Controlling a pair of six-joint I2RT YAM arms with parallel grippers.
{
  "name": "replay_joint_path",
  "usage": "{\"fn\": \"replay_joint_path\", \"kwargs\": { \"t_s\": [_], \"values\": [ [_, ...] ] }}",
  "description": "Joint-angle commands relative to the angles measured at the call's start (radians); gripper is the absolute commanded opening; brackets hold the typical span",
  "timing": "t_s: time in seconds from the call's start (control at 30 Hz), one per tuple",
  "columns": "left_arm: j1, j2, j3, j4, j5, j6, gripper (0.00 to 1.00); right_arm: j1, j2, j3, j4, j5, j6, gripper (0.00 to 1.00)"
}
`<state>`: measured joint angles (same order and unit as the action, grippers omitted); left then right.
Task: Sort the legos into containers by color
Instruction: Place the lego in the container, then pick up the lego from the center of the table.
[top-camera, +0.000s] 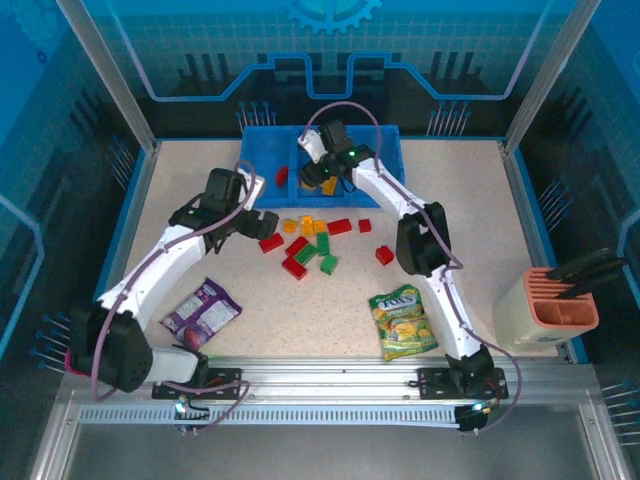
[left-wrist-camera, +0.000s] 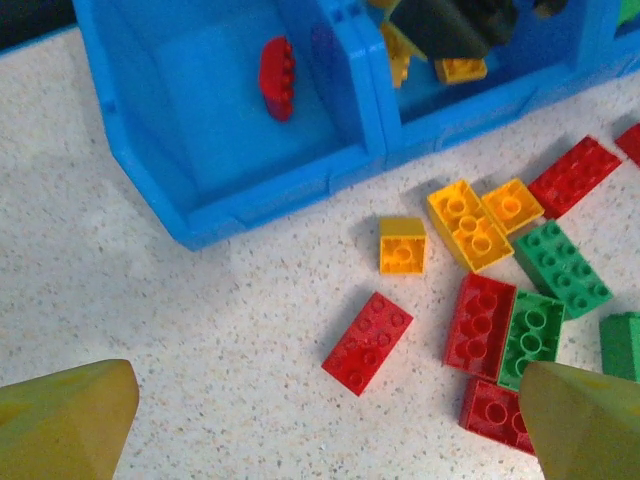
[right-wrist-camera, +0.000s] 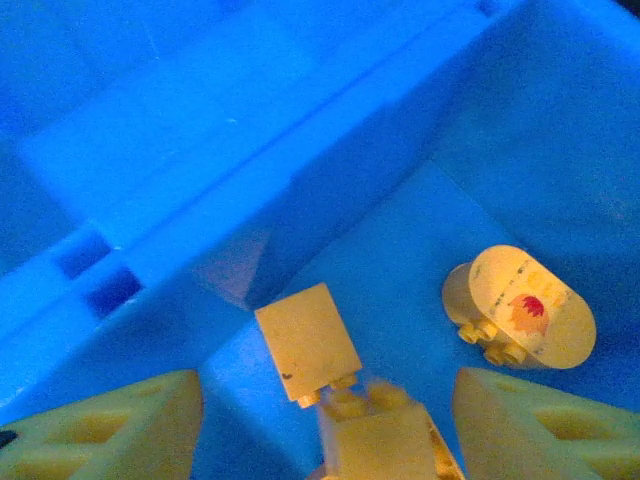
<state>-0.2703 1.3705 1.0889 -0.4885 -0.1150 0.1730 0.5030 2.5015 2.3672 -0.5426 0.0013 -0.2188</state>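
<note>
1. My right pincer (right-wrist-camera: 325, 392) hangs low inside the blue tray (right-wrist-camera: 200, 220). Its fingers are spread apart and grip nothing.
2. Between and just below those fingers lie two yellow bricks (right-wrist-camera: 305, 340), touching each other. A rounded yellow piece (right-wrist-camera: 520, 305) with a red mark sits near them on the same floor.
3. From the top camera, I see this pincer over the tray's middle compartment.
4. My left pincer (left-wrist-camera: 328, 395) is wide open and empty, hovering over the speckled table (left-wrist-camera: 200, 350).
5. Just ahead of it is a loose pile (left-wrist-camera: 480, 325) of red, yellow and green bricks, on the table beside the tray's near wall.
6. One red brick (left-wrist-camera: 277, 77) stands on edge in the tray's left compartment.
</note>
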Motion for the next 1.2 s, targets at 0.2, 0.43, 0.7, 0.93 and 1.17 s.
{"fn": "replay_joint_path", "kwargs": {
  "t_s": [0.2, 0.43, 0.7, 0.93, 1.17],
  "values": [
    [0.001, 0.237, 0.030, -0.022, -0.074, 0.196, 0.93, -0.003, -0.271, -0.196, 0.101, -0.090, -0.039, 0.66],
    [0.000, 0.351, 0.096, -0.048, -0.021, 0.301, 0.93, -0.030, -0.418, -0.404, 0.183, -0.110, -0.003, 0.66],
    [-0.003, 0.452, 0.147, -0.064, 0.009, 0.352, 0.91, -0.084, -0.500, -0.562, 0.249, -0.117, 0.059, 0.67],
    [-0.010, 0.524, 0.171, -0.075, -0.012, 0.396, 0.88, -0.128, -0.519, -0.598, 0.242, -0.078, 0.080, 0.67],
    [-0.012, 0.586, 0.200, -0.101, 0.000, 0.415, 0.83, -0.154, -0.524, -0.618, 0.250, -0.078, 0.104, 0.67]
  ]
}}
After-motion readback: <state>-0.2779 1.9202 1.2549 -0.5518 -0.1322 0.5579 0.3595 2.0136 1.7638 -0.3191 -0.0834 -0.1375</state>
